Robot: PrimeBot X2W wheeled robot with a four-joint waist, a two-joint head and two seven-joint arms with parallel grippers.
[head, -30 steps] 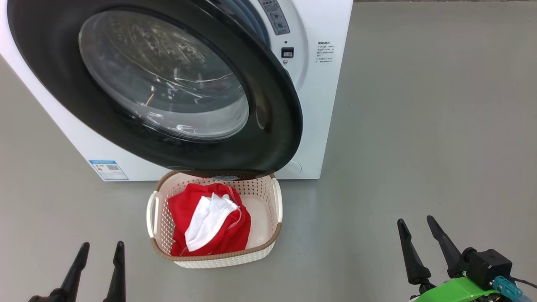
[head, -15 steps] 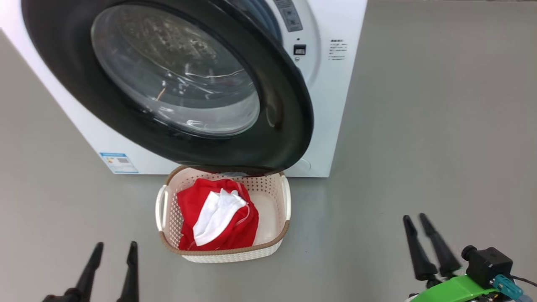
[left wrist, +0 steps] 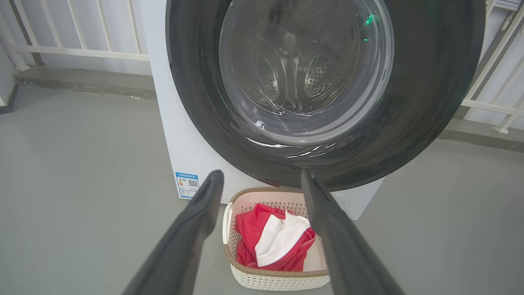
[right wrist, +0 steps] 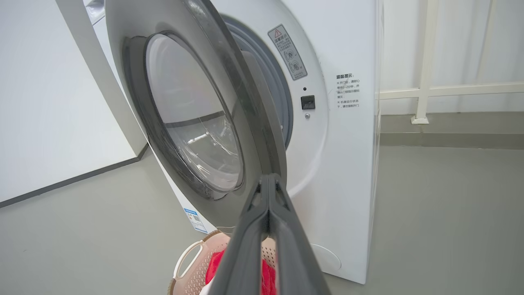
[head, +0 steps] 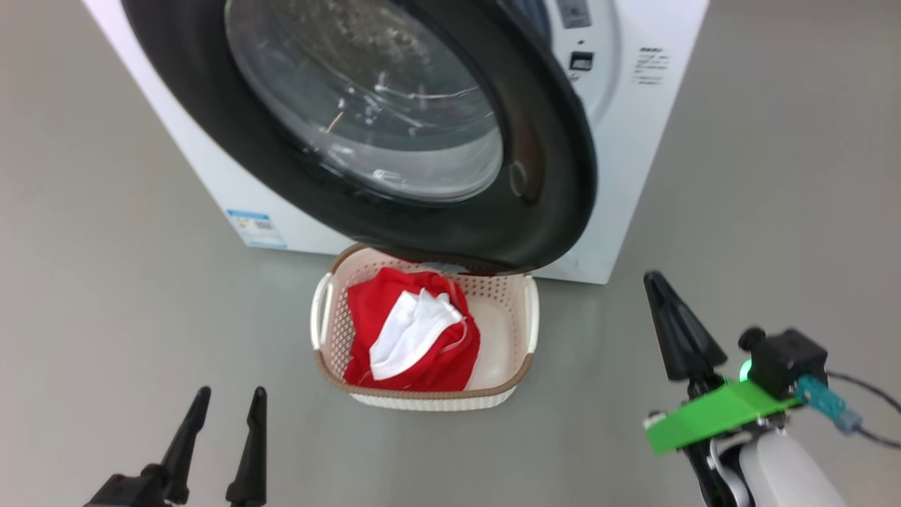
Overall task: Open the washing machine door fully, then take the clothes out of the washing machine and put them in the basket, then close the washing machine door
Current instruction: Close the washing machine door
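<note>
the blue sticker point(head: 257, 229) low on the washing machine point(head: 633, 176) carries a qr code; its print is too small to read. in the right wrist view a warning label point(right wrist: 287, 51) with a red triangle sits on the door recess, and a block of print point(right wrist: 348, 90) lies at 3 o'clock of it, neither legible.

the washing machine door point(head: 549, 176) stands partly open, its black rim overhanging the far edge of the basket point(head: 429, 401) at 6 o'clock of it. the clothes point(head: 422, 331) lie in the basket's left half, red with a white fold on top. bare grey floor point(head: 774, 176) spreads open at 3 o'clock of the machine and around the basket.

the left gripper point(head: 231, 392), at 7 o'clock of the head view, is spread and empty. the right gripper point(head: 654, 285), at 4 o'clock, is pinched together on nothing, near the door's free edge.

a second ago the right fingers were apart and lower in the head view. the camera has swung, and the clothes lie as before.
</note>
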